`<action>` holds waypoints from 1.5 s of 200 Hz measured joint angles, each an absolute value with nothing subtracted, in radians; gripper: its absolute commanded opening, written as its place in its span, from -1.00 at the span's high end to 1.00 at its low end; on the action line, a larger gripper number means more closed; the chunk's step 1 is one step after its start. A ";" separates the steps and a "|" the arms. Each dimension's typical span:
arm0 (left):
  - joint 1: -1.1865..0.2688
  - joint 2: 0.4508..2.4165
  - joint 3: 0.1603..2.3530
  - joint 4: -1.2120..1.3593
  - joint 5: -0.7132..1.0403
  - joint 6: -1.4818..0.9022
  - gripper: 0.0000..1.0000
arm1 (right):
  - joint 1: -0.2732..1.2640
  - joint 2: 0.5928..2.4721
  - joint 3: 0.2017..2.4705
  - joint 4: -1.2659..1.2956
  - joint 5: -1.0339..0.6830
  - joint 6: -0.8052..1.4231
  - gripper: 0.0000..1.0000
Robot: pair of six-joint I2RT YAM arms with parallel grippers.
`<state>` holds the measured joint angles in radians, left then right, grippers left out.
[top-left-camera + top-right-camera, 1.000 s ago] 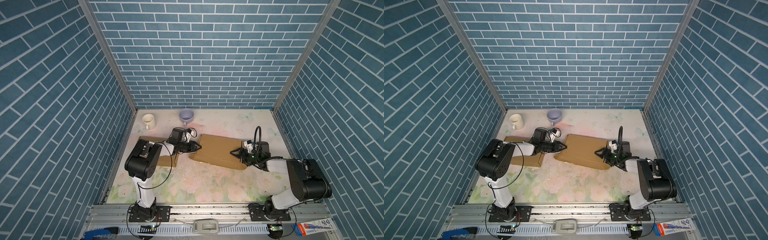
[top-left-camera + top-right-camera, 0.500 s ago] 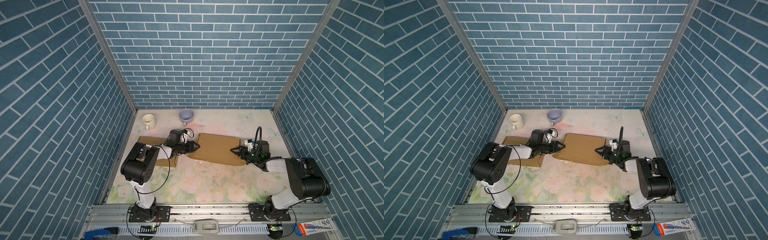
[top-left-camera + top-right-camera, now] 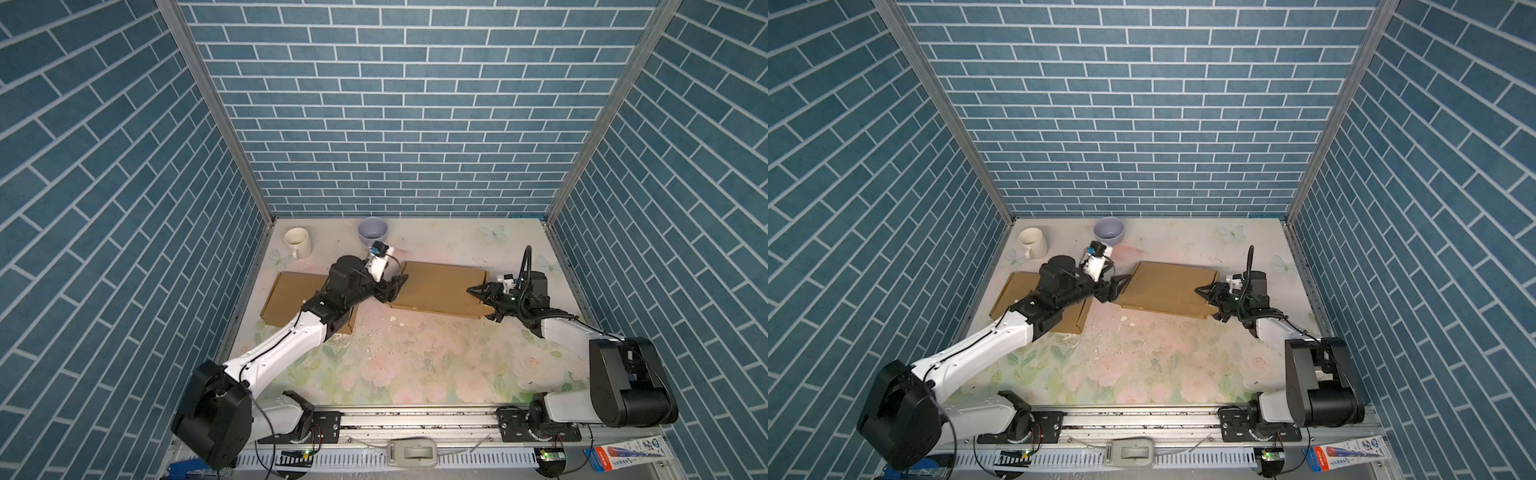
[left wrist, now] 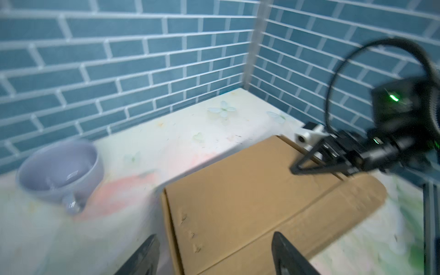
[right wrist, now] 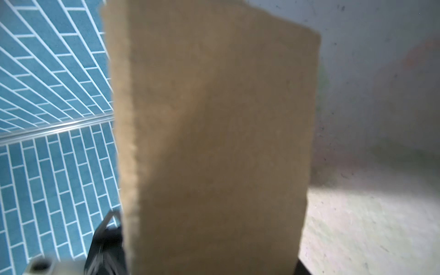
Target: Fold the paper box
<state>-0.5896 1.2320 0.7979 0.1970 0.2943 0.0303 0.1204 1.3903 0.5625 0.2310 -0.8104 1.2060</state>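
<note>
Since a second ago the paper box [image 3: 440,289] is dropping out of its tilt. It's now lying near flat mid-table [image 3: 415,365], between the arms and slightly closer to the back wall. Left pincer [image 3: 397,288] is letting go, jaws spread, high above the box's left corner without pinching it. Right pincer [image 3: 480,303] is narrowing around the end flap [image 5: 214,142] on the right edge; the flap is sitting between the jaws, but can't tell if they're clamping yet. Risks, my read: left is releasing while the right grip is unconfirmed, so any pull is likely sliding or pivoting the box instead of opening it. Right is working on a thin flap only, so a lift is risking a bend off the score line or a tear. Left forearm is hanging over the second flat carton [image 3: 291,295] and could be dragging it on retreat. Lavender cup [image 3: 372,231] is sitting just behind the left wrist, so a back-swing could be clipping it; white mug [image 3: 297,242] is well apart. Writing: box faces are showing no print. Boxed tube [image 3: 627,451] by the front rail is carrying blue/red print, too small to read.
</note>
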 measured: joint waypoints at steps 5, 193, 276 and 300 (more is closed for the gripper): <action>-0.619 1.223 0.798 0.189 0.290 0.081 -0.54 | 0.118 1.390 0.568 0.220 -0.814 1.217 0.01; -0.852 1.473 0.860 0.143 0.036 0.992 -0.54 | 0.110 1.380 0.596 0.253 -0.934 1.519 0.08; -0.852 1.579 0.825 0.422 -0.075 1.130 -0.40 | 0.110 1.372 0.596 0.304 -0.959 1.578 0.08; -0.852 1.597 0.814 0.504 -0.094 1.173 -0.22 | 0.108 1.365 0.595 0.304 -0.958 1.591 0.03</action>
